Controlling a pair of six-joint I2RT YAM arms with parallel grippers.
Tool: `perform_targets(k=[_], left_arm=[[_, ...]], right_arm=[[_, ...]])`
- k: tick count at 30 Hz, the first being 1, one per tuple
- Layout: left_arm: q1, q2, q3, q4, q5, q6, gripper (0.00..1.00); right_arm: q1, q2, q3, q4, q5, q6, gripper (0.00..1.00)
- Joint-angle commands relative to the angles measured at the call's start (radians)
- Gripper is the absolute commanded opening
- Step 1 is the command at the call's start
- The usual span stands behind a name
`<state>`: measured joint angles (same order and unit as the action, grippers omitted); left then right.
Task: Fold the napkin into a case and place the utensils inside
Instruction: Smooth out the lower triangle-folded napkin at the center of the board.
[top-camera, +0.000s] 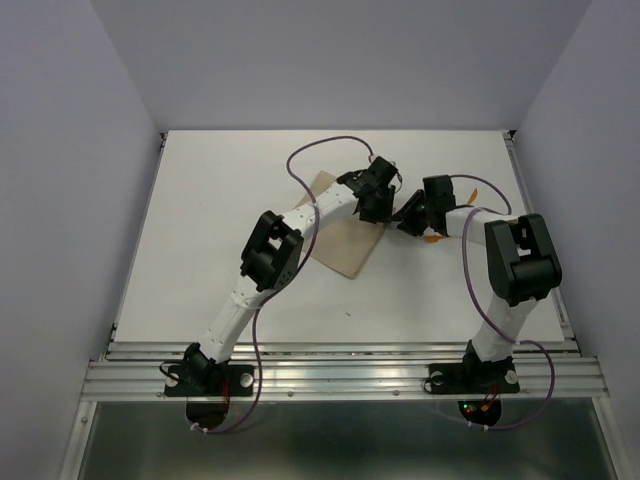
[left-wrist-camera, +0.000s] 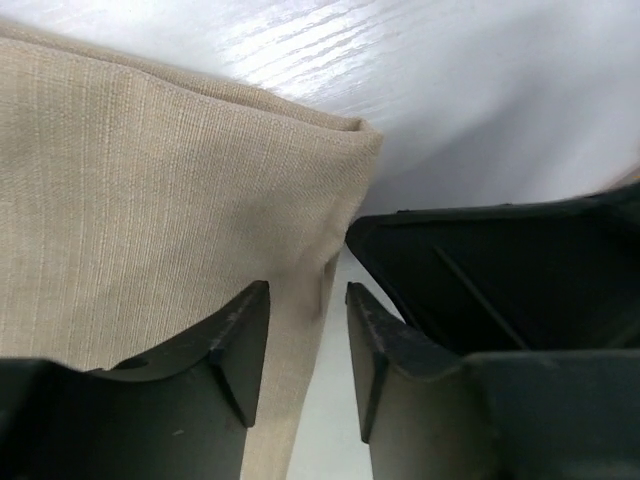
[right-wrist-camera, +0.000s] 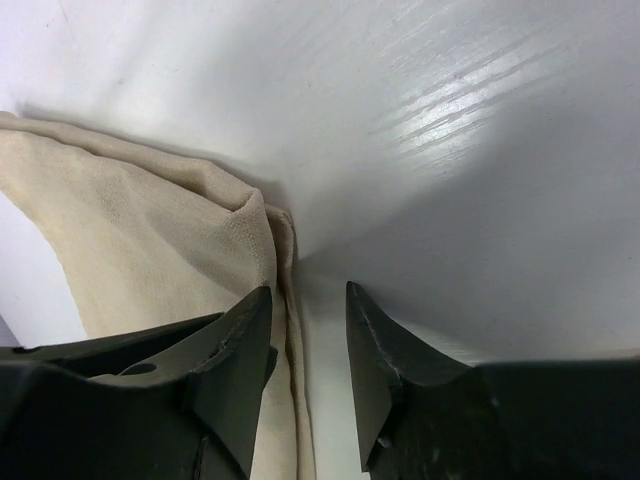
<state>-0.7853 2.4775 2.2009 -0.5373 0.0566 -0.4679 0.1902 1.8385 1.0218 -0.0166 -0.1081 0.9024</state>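
The tan napkin (top-camera: 345, 242) lies folded into an oblong on the white table, mid-table. Both grippers meet low at its right edge. My left gripper (left-wrist-camera: 307, 290) is open, and the cloth's folded corner (left-wrist-camera: 330, 140) and edge run between and under its fingers, unpinched. My right gripper (right-wrist-camera: 309, 290) is open too; the layered cloth edge (right-wrist-camera: 285, 260) lies just beside its left finger. In the top view the left gripper (top-camera: 376, 208) and right gripper (top-camera: 408, 216) nearly touch. Orange bits of the utensils (top-camera: 472, 187) show beside the right wrist, with another piece (top-camera: 433, 239) below it, mostly hidden.
The right gripper's black body (left-wrist-camera: 500, 270) fills the right side of the left wrist view. Purple cables (top-camera: 320, 150) loop over the left arm. Raised white walls border the table (top-camera: 200, 250), and a metal rail (top-camera: 340, 370) runs along the near edge.
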Motion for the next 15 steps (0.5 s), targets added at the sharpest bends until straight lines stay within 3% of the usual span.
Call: perform_targets(k=[1, 8, 15], left_arm=[[-0.005, -0.146, -0.006, -0.026, -0.006, 0.035, 0.49], [0.001, -0.245, -0.15, -0.029, -0.047, 0.043, 0.43], [0.0, -0.402, -0.435, 0.054, 0.02, 0.038, 0.38]], right_arm=[[-0.006, -0.024, 0.009, 0.004, -0.028, 0.007, 0.42], [-0.015, 0.019, 0.024, 0.06, -0.102, 0.041, 0.5], [-0.015, 0.057, 0.037, 0.095, -0.14, 0.061, 0.45]])
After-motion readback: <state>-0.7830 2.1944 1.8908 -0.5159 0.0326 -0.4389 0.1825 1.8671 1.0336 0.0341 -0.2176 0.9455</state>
